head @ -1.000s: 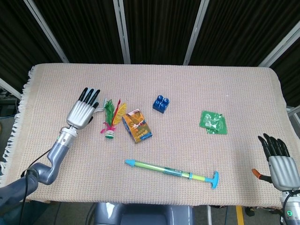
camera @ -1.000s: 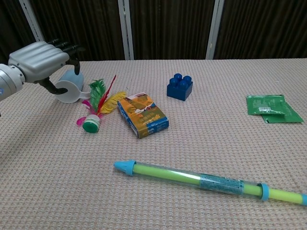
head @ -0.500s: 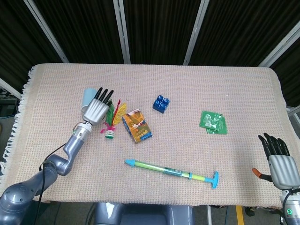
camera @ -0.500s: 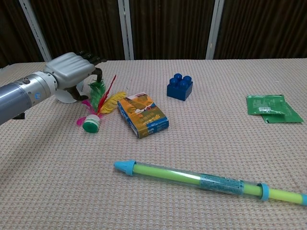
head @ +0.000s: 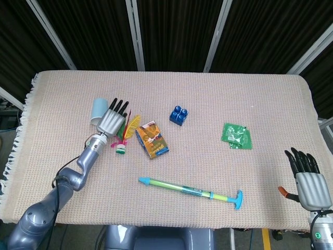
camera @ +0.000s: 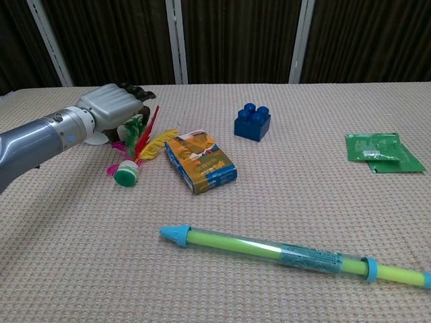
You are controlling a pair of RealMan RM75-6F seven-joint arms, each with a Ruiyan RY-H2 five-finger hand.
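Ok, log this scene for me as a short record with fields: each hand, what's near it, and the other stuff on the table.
left hand: over the feathers of the shuttlecock, fingers extended; grip cannot be told
beside left hand: light blue cup lying on its side
right hand: at the table's near right edge, fingers apart, holding nothing
centre: orange and blue carton, blue toy brick
right side: green packet
front: long green and blue tube toy
surface: beige woven cloth

The print on the orange box and the green packet is too small to read.
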